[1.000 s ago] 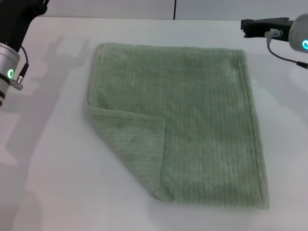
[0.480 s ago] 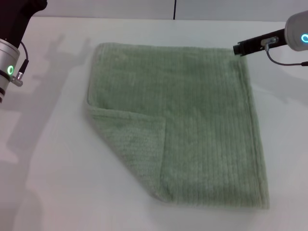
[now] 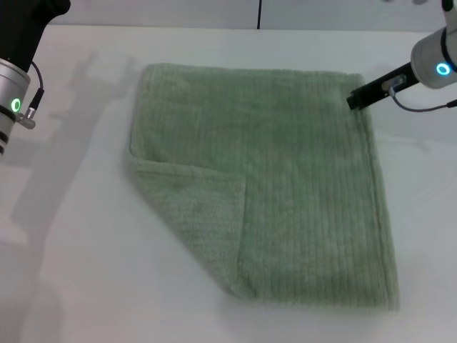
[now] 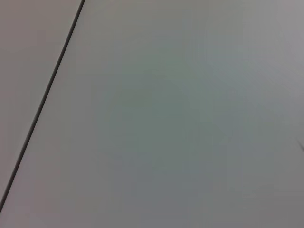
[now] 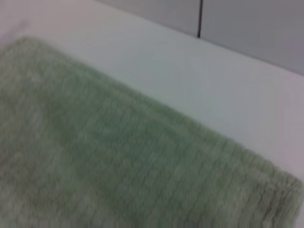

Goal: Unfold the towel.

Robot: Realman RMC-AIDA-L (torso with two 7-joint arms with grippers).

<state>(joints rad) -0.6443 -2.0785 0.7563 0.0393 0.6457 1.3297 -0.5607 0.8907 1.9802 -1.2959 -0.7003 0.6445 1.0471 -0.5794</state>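
The pale sage-green towel [image 3: 285, 179] lies flat on the white table [image 3: 78, 236], with its near left corner folded over onto itself as a triangular flap [image 3: 203, 214]. My right gripper [image 3: 355, 99] is low over the towel's far right corner, at its right hem. The right wrist view shows the ribbed towel [image 5: 118, 171] close up with its far edge and corner. My left arm [image 3: 18, 64] is raised at the far left, off the towel; its gripper is partly in view.
A dark vertical seam [image 3: 258, 14] runs down the wall behind the table. The left wrist view shows only a plain grey surface with a dark line [image 4: 42, 99].
My right gripper has moved down and toward me from the far right edge of the table to the towel's far right corner. The towel and the left arm have not moved.
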